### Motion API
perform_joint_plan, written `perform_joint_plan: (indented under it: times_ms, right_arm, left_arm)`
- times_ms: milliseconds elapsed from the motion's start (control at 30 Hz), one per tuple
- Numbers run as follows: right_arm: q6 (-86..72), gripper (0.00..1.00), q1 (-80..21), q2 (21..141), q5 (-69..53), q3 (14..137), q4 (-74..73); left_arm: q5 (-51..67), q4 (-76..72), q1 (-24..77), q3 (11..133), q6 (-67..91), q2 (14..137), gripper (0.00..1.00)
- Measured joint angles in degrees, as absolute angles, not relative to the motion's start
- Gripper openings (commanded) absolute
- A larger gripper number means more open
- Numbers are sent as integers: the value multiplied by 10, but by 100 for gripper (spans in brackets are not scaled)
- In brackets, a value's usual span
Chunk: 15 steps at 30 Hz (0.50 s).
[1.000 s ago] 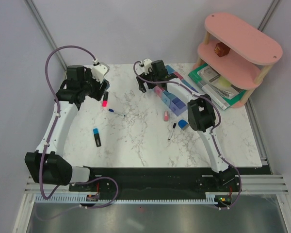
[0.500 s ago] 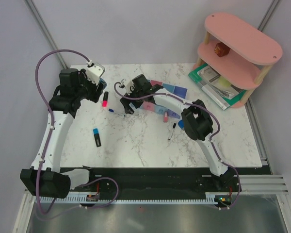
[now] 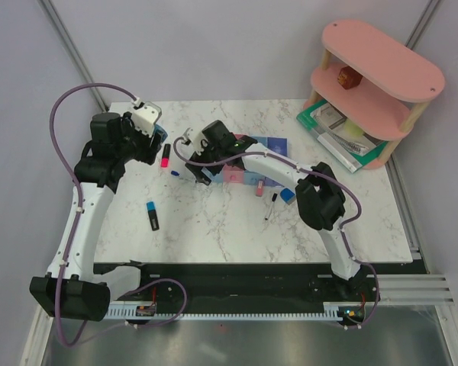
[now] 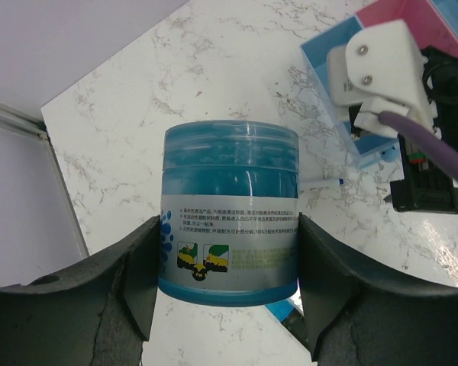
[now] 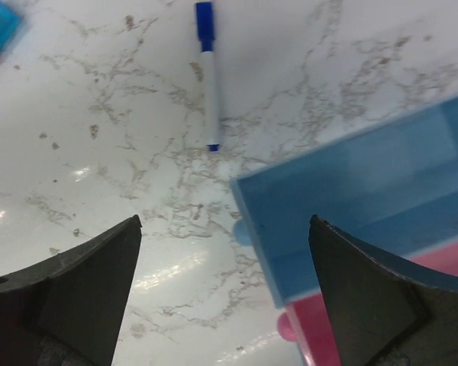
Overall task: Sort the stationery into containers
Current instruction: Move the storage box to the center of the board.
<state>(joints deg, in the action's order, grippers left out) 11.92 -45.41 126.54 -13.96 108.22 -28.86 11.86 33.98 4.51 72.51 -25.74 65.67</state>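
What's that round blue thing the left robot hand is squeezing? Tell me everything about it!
The round blue tub is a stubby, see-through plastic pot with a lid. A white label with tiny print and little pictures wraps its lower half. In the wrist view its lid end is uppermost. The left gripper pinches its sides between dark fingers, and nothing else visibly touches it. The marble table lies behind it.

Since 1 s ago: my right fingers (image 5: 76,297) swung in from well away to just beside the blue-capped pen (image 5: 208,76). The bin row (image 3: 234,175) came along, from lying diagonally well apart from the pen to having its light-blue bin (image 5: 351,191) just beside the pen tip. My left fingers (image 4: 130,282), carrying the round blue tub (image 4: 229,213), backed off slightly from the pen.
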Motion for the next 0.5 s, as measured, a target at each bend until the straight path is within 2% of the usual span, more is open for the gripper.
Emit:
perform_joint_plan:
  times_ms: [300, 500]
  right_arm:
    - [100, 97, -404, 1196, 37, 1085, -254]
    - [55, 89, -315, 1125, 95, 1007, -235]
  left_arm:
    - [118, 324, 45, 709, -246, 653, 2]
    - [125, 325, 45, 690, -243, 653, 2]
